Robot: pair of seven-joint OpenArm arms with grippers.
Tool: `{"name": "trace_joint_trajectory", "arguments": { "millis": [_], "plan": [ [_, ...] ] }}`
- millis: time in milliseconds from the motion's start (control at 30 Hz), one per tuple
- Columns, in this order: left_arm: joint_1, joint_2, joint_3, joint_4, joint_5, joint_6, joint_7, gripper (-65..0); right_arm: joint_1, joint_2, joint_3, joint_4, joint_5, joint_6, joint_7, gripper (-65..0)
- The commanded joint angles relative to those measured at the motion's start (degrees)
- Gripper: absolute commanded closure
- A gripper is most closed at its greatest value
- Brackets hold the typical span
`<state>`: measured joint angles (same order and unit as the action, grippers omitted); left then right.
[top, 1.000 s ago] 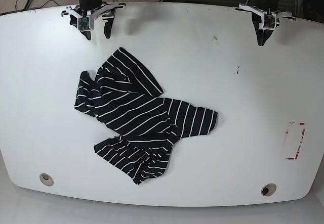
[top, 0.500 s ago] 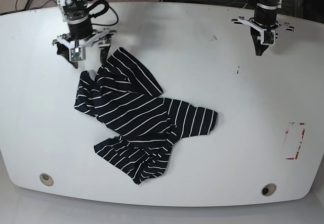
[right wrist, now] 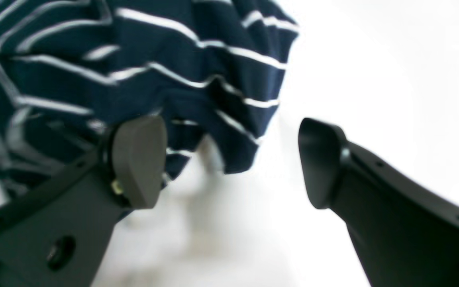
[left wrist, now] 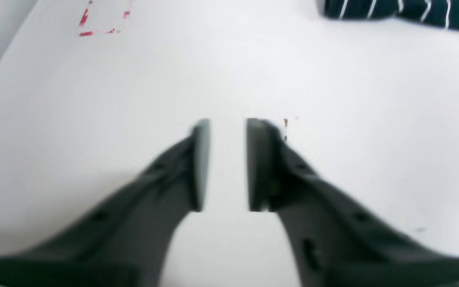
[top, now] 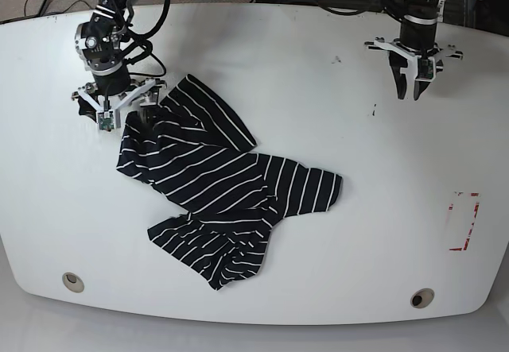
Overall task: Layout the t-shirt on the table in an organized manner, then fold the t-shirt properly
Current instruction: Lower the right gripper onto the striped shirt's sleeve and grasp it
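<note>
Laying-out is the step in hand, and it is not yet done: the black soft-fabric short-sleeved t-shirt with thin white stripes (top: 219,189) lies rumpled and skewed left of centre on the large glossy white table with curved edges (top: 342,272), sleeves and hem folded over one another.

At the upper left of the base view the right gripper (top: 116,110) hangs right at the shirt's top corner. In the right wrist view its dark fingers (right wrist: 138,159) stand wide apart, one pad over the striped cloth and the other above bare tabletop, with the fabric's edge between them. Nothing is pinched yet.

At the upper right of the base view the left gripper (top: 415,91) hovers over bare table, well apart from the garment. In the left wrist view its pads show a narrow gap with only white surface between them; it holds nothing. A strip of the shirt shows at that frame's top right, and a red-and-white rectangular sticker (left wrist: 104,18) at its top left.

The next move probably calls for the right fingers to drop and close on that corner, while the left arm travels across to a second edge, so the two can pull the shirt flat.
</note>
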<state>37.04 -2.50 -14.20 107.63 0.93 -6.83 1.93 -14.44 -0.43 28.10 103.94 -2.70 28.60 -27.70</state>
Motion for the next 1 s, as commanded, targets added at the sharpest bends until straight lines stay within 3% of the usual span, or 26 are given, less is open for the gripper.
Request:
{"name": "trace_joint_trajectory", "arguments": {
  "millis": [0, 533, 967],
  "plan": [
    [0.5, 0.2, -0.2, 1.1, -1.2, 0.2, -1.3, -21.1, 1.0, 0.5, 0.5, -1.0, 0.3, 0.8, 1.1, -49.6],
    [-1.6, 0.0, -0.1, 1.1, -2.6, 0.2, -1.3, -23.2, 6.4, 0.7, 0.4, -10.1, -0.2, 0.8, 1.3, -48.2],
    [-3.9, 0.0, 0.0, 1.1, -2.6, 0.1, -1.3, -23.3, 7.9, 0.8, 0.5, -12.6, -0.2, 0.8, 1.5, -6.3]
  ]
}}
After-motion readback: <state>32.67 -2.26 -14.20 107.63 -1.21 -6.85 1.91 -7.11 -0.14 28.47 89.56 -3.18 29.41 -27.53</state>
